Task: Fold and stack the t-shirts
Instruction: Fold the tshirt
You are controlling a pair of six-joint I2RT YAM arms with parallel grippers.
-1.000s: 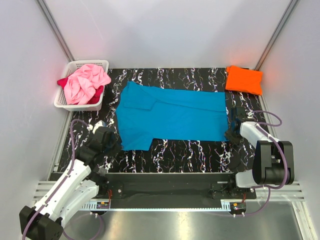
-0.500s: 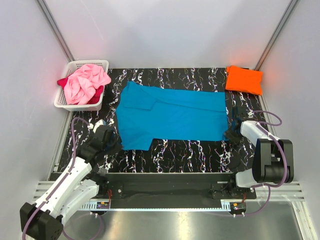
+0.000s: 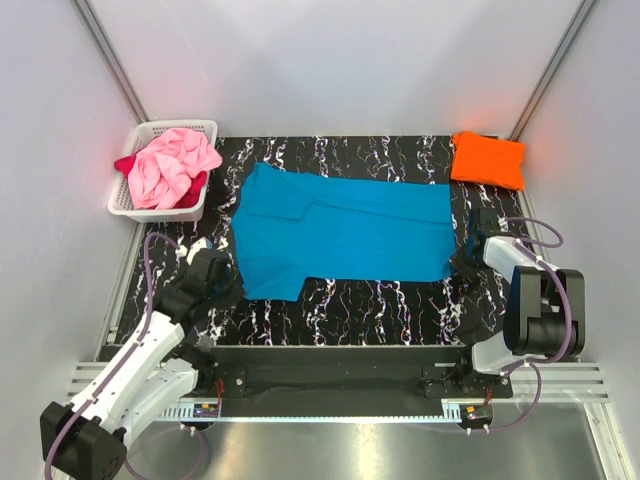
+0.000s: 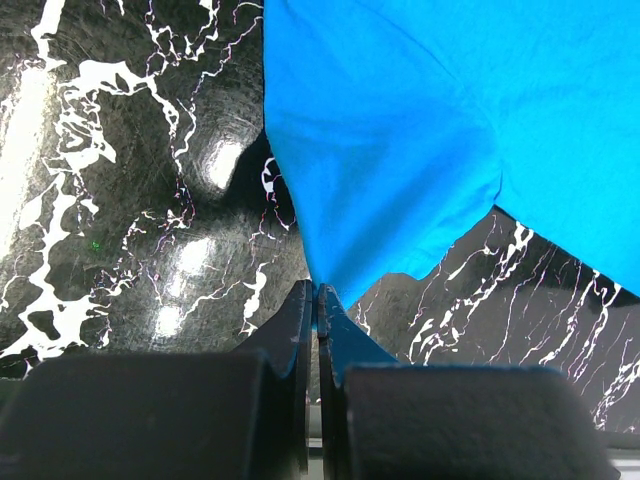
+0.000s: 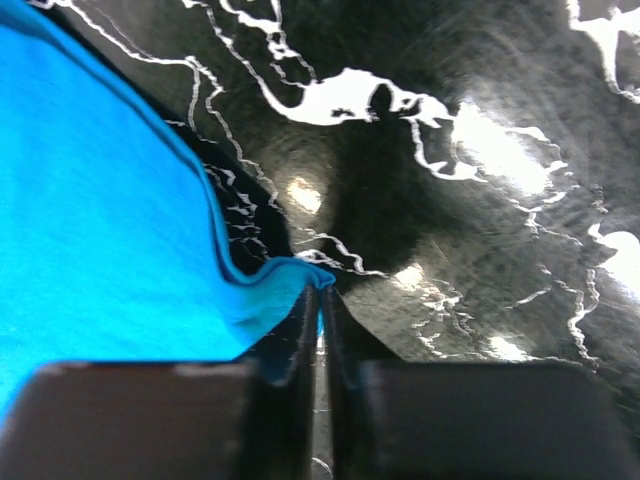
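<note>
The turquoise t-shirt (image 3: 340, 235) lies spread flat across the black marbled mat. My left gripper (image 3: 228, 290) is shut on its near left corner; the left wrist view shows the cloth (image 4: 400, 150) tapering into the closed left gripper (image 4: 317, 292). My right gripper (image 3: 462, 262) is shut on the near right corner, where a fold of blue cloth (image 5: 100, 230) is pinched at the tips of the right gripper (image 5: 320, 292). The orange t-shirt (image 3: 488, 158) lies folded at the back right. The pink t-shirt (image 3: 172, 165) is bunched on top of the dark red t-shirt (image 3: 125, 163) in the basket.
A white lattice basket (image 3: 160, 127) stands at the back left, off the mat's edge. White walls close in on three sides. A metal rail (image 3: 330, 355) runs along the mat's near edge, between the arm bases.
The right gripper has closed on the turquoise shirt's near right corner, after standing wider. The left gripper has stayed at the shirt's near left corner, still shut.
</note>
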